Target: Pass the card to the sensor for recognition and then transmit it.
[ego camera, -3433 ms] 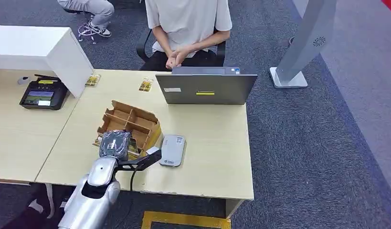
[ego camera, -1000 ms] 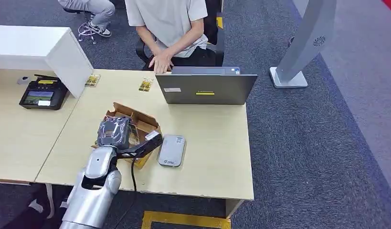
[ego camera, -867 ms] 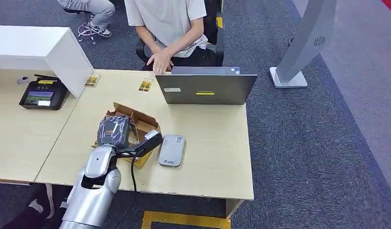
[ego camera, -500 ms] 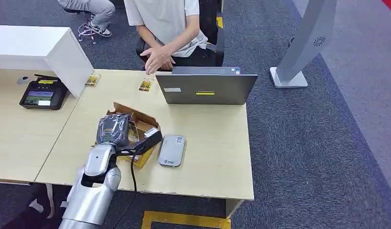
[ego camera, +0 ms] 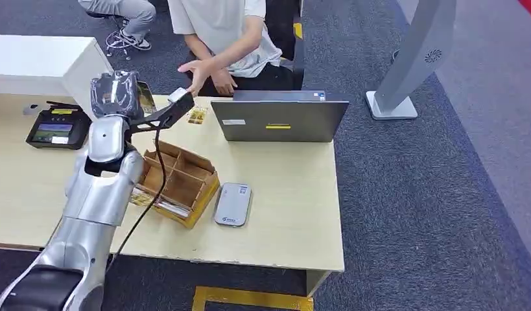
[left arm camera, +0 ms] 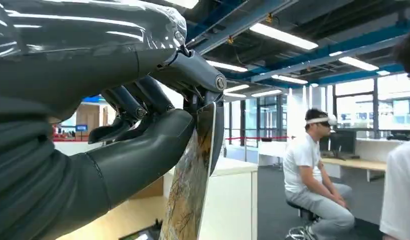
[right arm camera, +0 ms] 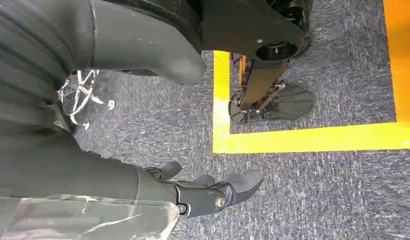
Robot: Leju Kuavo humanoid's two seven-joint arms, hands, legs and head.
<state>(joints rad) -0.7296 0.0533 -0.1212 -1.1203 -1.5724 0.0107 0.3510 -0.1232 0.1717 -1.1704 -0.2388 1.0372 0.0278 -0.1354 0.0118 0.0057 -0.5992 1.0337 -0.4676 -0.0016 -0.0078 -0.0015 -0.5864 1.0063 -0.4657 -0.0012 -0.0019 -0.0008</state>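
Grey carpet floor (ego camera: pixel 412 194), wood tabletop (ego camera: pixel 282 194) w/ laptop (ego camera: pixel 279 120), cardboard divider box (ego camera: pixel 181 178), card reader (ego camera: pixel 233 204). Person's hand (ego camera: pixel 198 68) reaches over tabletop's far edge. Left hand (ego camera: pixel 117 94) raised, pinching card (left arm camera: pixel 190 185). Right hand (right arm camera: pixel 208 192) hangs over floor, fingers prob. spread, empty.

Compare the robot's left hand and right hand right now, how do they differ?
The left robot hand is raised above the desk, while the right robot hand hangs low over the grey carpet. The left robot hand pinches a patterned card between thumb and fingers; the right robot hand holds nothing, its fingers apart. Both are dark grey, each with clear plastic film behind the wrist.
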